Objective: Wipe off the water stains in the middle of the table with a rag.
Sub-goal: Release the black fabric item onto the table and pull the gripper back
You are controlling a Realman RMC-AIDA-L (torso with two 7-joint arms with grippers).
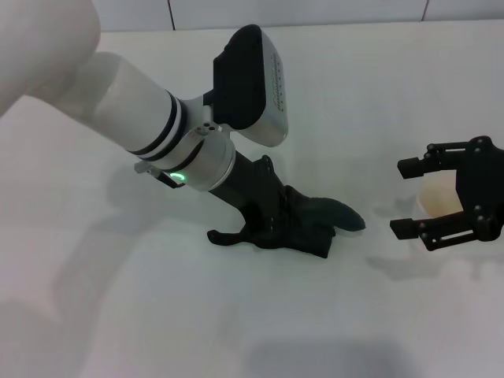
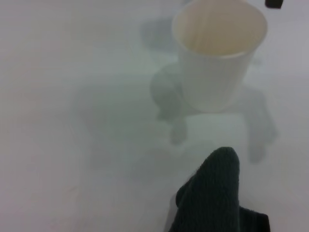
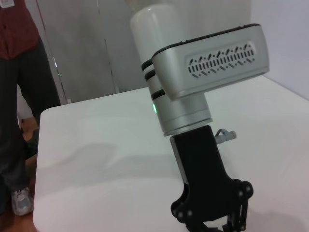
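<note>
The dark green-black rag (image 1: 335, 216) lies on the white table (image 1: 157, 315) near its middle, its pointed tip aimed at the right arm. My left gripper (image 1: 276, 228) is pressed down onto the rag and shut on it. The left wrist view shows the rag's tip (image 2: 215, 191) close up. No orange-brown water stain shows in any view. My right gripper (image 1: 421, 198) is open at the right, with a whitish plastic cup (image 1: 438, 197) on the table below its spread fingers. The right wrist view shows the left arm's gripper body (image 3: 207, 193).
The cup (image 2: 219, 53) stands upright and empty a short way beyond the rag's tip. A person (image 3: 19, 96) stands past the table's far end. Thin dark seams (image 1: 169, 16) run along the back edge.
</note>
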